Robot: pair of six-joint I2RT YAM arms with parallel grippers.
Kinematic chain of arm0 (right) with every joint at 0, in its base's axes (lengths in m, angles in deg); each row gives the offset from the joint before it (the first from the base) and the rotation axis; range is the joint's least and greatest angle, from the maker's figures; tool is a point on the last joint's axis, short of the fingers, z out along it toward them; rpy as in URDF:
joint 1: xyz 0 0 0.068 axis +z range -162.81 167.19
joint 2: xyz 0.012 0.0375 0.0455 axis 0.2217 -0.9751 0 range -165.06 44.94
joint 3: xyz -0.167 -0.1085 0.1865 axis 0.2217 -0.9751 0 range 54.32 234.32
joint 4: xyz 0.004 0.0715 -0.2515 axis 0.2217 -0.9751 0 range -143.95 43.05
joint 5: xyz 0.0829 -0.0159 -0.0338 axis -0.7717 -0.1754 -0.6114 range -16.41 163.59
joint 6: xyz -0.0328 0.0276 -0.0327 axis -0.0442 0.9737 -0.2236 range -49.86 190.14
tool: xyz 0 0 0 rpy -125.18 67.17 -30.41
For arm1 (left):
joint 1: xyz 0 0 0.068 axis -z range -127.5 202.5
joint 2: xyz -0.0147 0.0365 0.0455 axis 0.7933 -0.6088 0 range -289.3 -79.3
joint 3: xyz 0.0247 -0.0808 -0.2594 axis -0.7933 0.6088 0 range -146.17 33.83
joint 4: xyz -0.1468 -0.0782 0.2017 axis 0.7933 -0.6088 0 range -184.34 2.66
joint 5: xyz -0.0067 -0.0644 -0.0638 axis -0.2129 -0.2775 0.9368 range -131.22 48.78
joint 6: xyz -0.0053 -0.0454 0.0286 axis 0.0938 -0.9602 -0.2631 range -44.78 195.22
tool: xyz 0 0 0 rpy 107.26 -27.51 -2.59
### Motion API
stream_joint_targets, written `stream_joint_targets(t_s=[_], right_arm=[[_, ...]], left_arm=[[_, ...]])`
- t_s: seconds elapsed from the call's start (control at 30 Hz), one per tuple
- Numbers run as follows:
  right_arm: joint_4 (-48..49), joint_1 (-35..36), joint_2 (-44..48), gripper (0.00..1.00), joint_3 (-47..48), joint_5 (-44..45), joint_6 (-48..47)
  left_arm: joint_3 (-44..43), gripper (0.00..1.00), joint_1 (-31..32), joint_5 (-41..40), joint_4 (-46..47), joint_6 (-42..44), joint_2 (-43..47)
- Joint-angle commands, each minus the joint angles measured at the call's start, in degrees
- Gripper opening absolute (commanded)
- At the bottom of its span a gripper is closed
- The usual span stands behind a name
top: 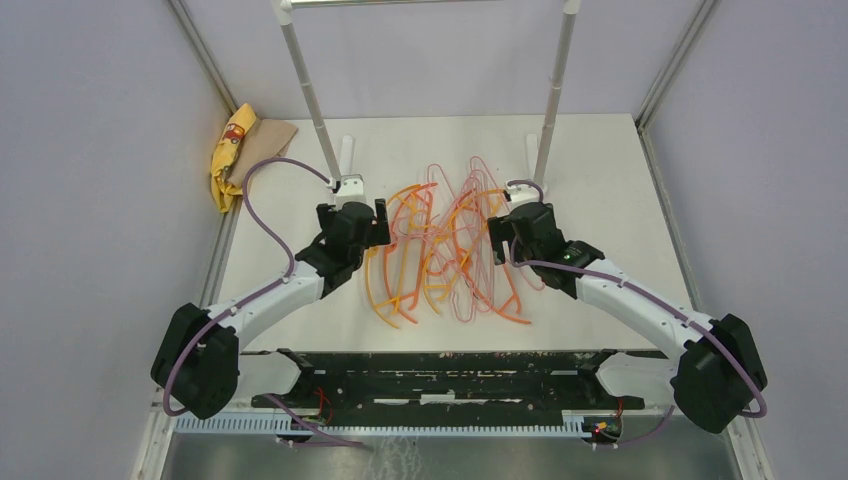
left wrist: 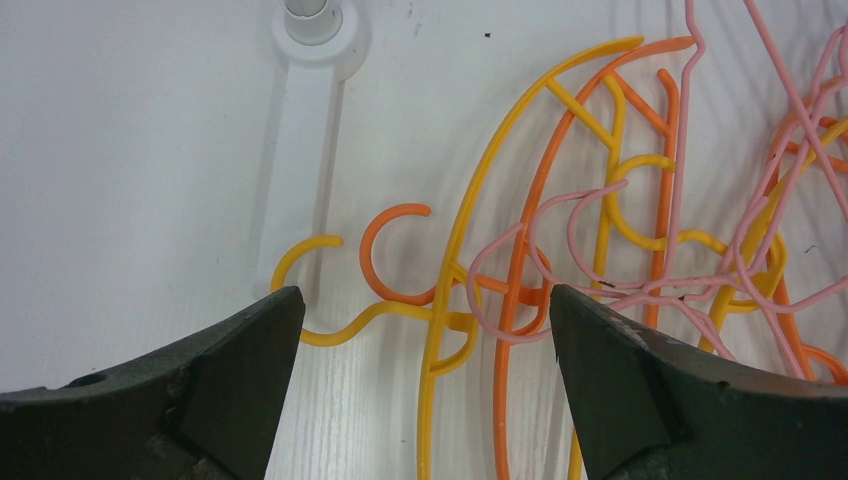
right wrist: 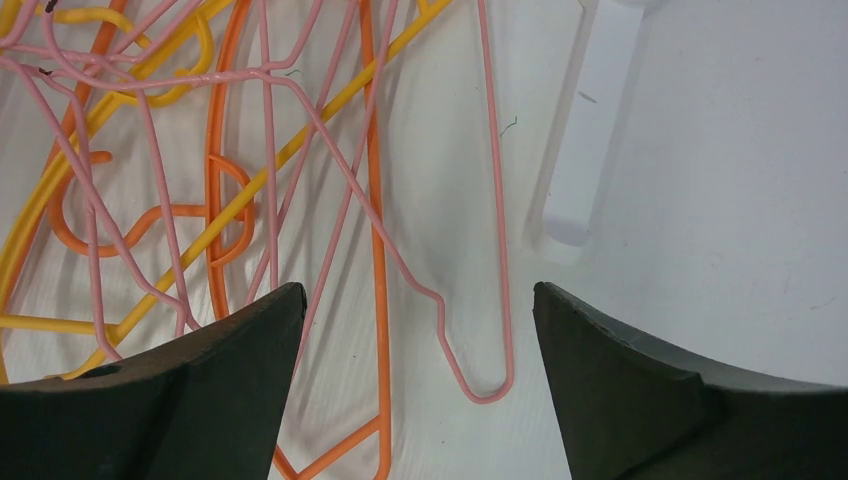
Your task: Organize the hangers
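The hangers (top: 450, 255) lie tangled in a heap on the table (top: 610, 180) between the poles of the rack (top: 556, 90), and the left tool (left wrist: 422, 296) and right tool (right wrist: 417, 290) hover spread wide and empty over its opposite edges, seemingly so each can tease one hanger free.

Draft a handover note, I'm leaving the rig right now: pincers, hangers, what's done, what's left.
Left pincer: open, empty, above the heap's left edge, by a yellow hook and an orange hook.
Right pincer: open, empty, above a pink hanger at the heap's right edge.
Hangers: all tangled flat on the table in front of the rack.
Done: nothing hung.
Left: every hanger.
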Motion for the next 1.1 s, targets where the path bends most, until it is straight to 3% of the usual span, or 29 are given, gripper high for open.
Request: stream_joint_targets(t_s=[0.0,0.63,1.07], right_arm=[[1.2,0.3,-0.3,0.93,2.4,1.4,-0.4],[0.1,0.4,-2.3,0.93,2.9,0.9,-0.1],[2.3,1.5,-14.1,0.64,3.1,-2.4,-0.1]], left_arm=[[-2.4,0.99,0.2,-2.4,-0.3,-2.0,0.1],[0.5,0.99,0.2,1.2,1.3,1.6,3.5],[4.8,0.99,0.2,2.5,3.6,-0.1,6.3]])
